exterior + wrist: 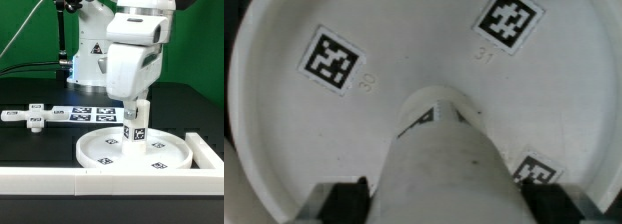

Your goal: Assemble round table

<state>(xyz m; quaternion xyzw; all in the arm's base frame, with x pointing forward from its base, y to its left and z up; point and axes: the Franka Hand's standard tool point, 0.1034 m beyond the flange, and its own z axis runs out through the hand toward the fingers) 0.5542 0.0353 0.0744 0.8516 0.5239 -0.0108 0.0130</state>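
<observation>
- Pinching the post (446, 150) from two sides with the fingers (345, 200), drawn in close with only the post's width between them.
- Pointing straight down from the gripper (136, 104), with the post upright below it, its long axis vertical and in line with the fingers.
- Directly under the fingertips: the round disc (135, 155), lying flat with its rim up.
- Reaching the middle of the disc's floor with the post's lower end, well inside the rim. Touching or just above it cannot be told from either view.
- Probably seating the post in the disc's centre. Calls for a plumb axis with no sideways lean.
- Lying flat and well apart toward the exterior view's left, past the marker board (88, 113): the foot piece (33, 118), not yet joined.
</observation>
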